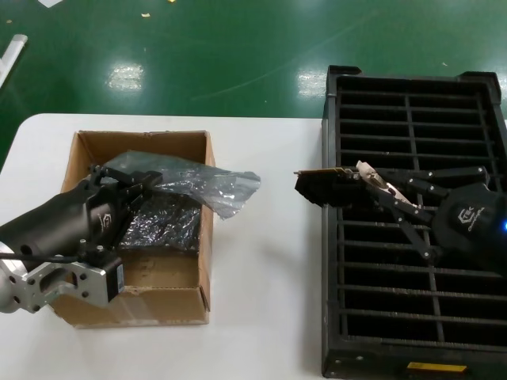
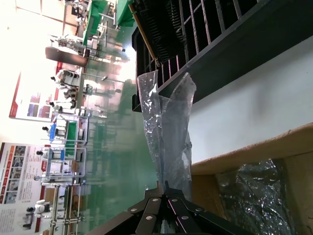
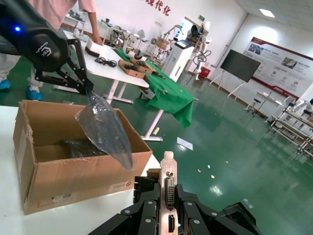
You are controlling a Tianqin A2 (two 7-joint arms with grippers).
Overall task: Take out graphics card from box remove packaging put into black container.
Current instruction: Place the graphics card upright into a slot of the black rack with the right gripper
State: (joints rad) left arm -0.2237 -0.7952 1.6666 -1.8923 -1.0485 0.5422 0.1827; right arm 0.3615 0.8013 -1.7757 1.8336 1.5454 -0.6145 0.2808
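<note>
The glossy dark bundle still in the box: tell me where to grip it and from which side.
Grip the glossy dark bundle on its crinkled upper film, coming straight down through the open top. It lies flat on the floor of the box, whose walls block the sides. The left gripper, shut on the packaging, must release it first.

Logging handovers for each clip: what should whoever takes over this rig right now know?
Left claw: shut on the empty film bag, held over the cardboard box.
Right claw: shut on the bare graphics card, at the left wall of the black slotted crate.
Done: card taken out and unbagged.
Left: slot the card into the crate, drop the bag. One more dark wrapped bundle lies in the box.
</note>
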